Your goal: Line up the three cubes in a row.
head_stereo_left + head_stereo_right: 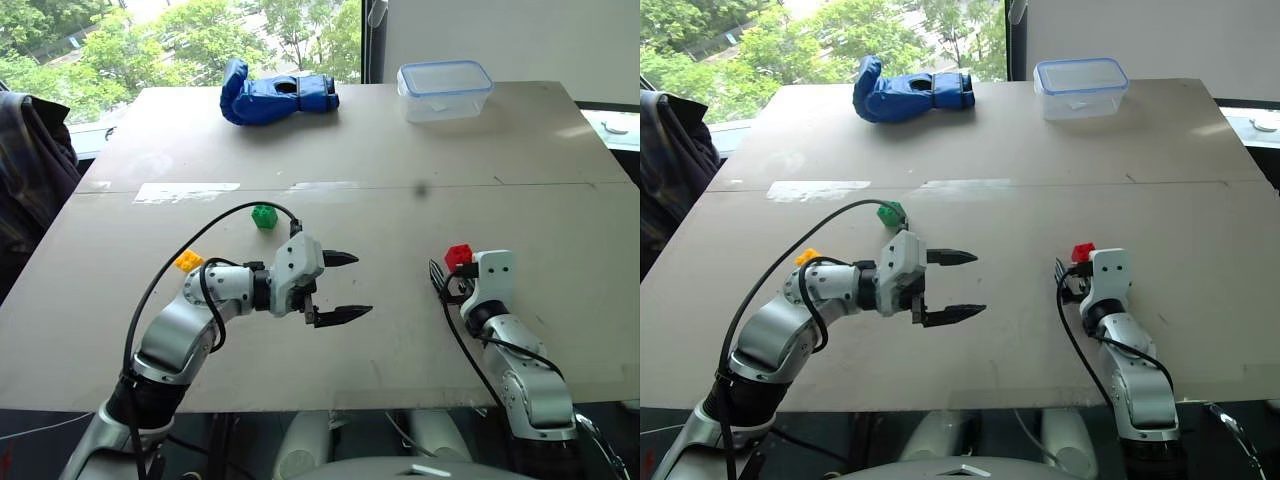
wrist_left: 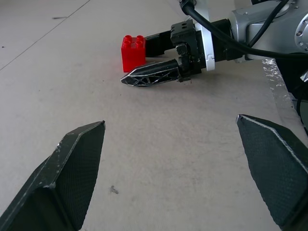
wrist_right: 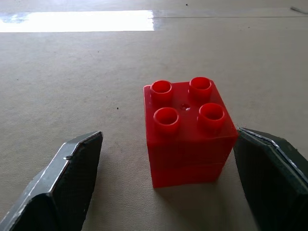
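The three cubes sit on the worktop [image 1: 560,200], well apart from each other. The red cube [image 3: 188,131] stands upright, studs up, at the right, between the fingers of the right tool [image 3: 166,183]; the tool's fingers stand wide apart, one finger clear of the cube with bare worktop between, the other just beside the cube's side, though whether it touches cannot be told. The tool has no grip on the cube. The green cube [image 1: 264,216] lies left of centre, farther off than the left tool [image 1: 345,287], with a black cable arching in front of it. The yellow cube [image 1: 188,261] lies nearer and farther left, just beside the left arm's wrist. The left tool points toward the right, above the worktop, fingers spread wide and holding nothing. At the far edge of the worktop a blue glove [image 1: 275,97] lies to the left and a clear box [image 1: 444,90] with a lid stands to the right
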You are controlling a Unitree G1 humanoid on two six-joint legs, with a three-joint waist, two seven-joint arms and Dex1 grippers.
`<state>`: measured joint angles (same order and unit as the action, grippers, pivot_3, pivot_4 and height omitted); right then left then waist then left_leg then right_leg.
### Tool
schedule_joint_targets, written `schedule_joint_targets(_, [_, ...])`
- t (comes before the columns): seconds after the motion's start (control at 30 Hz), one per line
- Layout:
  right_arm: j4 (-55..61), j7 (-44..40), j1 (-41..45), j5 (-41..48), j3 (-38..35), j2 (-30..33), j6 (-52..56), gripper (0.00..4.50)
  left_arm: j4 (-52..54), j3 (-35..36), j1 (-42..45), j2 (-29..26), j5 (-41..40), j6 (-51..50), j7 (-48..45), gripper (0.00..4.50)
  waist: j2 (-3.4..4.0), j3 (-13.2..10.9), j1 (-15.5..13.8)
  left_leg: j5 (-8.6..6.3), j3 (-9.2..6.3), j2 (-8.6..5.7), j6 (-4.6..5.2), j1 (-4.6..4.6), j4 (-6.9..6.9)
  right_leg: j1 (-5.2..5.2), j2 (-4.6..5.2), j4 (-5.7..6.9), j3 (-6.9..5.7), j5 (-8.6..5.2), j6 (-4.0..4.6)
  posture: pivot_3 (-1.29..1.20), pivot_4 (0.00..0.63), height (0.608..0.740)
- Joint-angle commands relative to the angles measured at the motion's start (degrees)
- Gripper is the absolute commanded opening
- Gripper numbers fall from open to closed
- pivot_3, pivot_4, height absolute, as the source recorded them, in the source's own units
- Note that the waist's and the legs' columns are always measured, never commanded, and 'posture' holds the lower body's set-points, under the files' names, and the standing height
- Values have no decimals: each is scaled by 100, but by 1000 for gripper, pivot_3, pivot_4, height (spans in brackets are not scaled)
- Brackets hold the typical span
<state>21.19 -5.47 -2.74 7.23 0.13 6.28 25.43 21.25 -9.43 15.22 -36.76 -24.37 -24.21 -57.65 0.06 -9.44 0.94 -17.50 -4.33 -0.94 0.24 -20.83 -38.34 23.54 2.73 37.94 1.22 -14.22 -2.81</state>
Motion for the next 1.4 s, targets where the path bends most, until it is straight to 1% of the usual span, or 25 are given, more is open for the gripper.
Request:
schedule_joint_targets(0.03, [396,-59,-130,59,-219,146,24,4465,136,189,-119,-5,-28,84,102,4500,0,0,2,0,0,0,0,0,0,0,0,0,0,0,0,0,150,740])
schedule_joint_targets(0.1, [541,-182,-183,122,-336,271,51,4465,174,223,-187,-19,-11,91,156,4500,0,0,2,0,1,0,0,-1,0,0,0,-1,1,0,0,0,150,740])
schedule_joint_targets(0.17, [741,-537,-243,353,-522,564,55,4465,251,336,-298,-8,-66,69,259,4500,0,0,1,-1,1,0,1,0,0,0,0,0,1,0,0,0,150,740])
schedule_joint_targets(0.23, [936,-1302,-300,809,-796,1148,140,4465,343,498,-472,-2,-156,47,360,4500,0,-1,7,-2,0,0,3,0,0,0,0,0,0,0,0,0,150,740])
schedule_joint_targets(0.33, [1062,-2150,-349,1482,-1216,1923,374,4465,452,672,-701,81,-269,0,538,4500,-5,-2,5,-4,2,0,8,1,-1,-2,0,0,1,0,-1,0,150,740])
schedule_joint_targets(0.4, [1159,-2855,-342,2016,-1495,2485,539,4465,384,932,-941,281,-323,81,816,4500,-3,-3,6,-5,3,2,9,4,-2,-4,-1,1,1,0,-1,0,150,740])
schedule_joint_targets(0.43, [1197,-3107,-282,2285,-1595,2680,623,4465,320,1054,-1048,386,-302,153,976,4500,-1,-4,9,-5,1,3,10,3,-3,-6,-1,0,-1,0,-1,0,150,740])
schedule_joint_targets(0.5, [1234,-3391,-129,2641,-1601,2901,672,4465,202,1211,-1137,638,-142,307,1356,4500,-21,-7,3,-6,4,5,11,6,-3,-7,-2,0,2,0,-1,0,150,740])
schedule_joint_targets(0.57, [1254,-3515,31,2792,-1496,2928,608,4465,89,1276,-1119,843,99,469,1753,4500,-24,-7,-12,-6,-2,11,11,8,-5,-10,-8,1,-5,1,1,0,150,740])
schedule_joint_targets(0.73, [1314,-3647,401,2861,-995,2594,237,4465,-320,1404,-981,1484,1051,780,3263,4500,-28,-7,-24,-5,-4,5,10,10,-8,-17,-4,-1,-8,2,0,0,150,740])
schedule_joint_targets(0.87, [1267,-3873,535,2837,-713,2491,-49,4465,-665,1652,-809,1816,1543,785,4265,4500,-31,-8,-34,-4,-6,1,8,4,-9,-15,4,-4,-10,3,-1,0,150,740])
schedule_joint_targets(0.97, [1205,-3955,610,2731,-511,2476,-206,4465,-988,1747,-625,1912,1865,866,4719,4500,-39,-10,-35,-3,-12,-1,7,4,-9,-15,6,-3,-15,3,-1,0,150,740])
schedule_joint_targets(1.13, [1063,-3864,746,2491,-294,2429,-356,4465,-1788,1655,-133,1887,2032,926,4820,4500,-44,-7,-43,0,-14,-8,1,6,-9,-16,7,0,-19,3,-1,0,150,740])
schedule_joint_targets(1.4, [1069,-3672,701,2263,-143,2302,-498,4465,-3285,1549,646,1844,2129,1246,4663,4500,-51,-4,-30,11,-24,-29,-18,0,-9,-14,17,0,-26,4,-1,0,150,740])
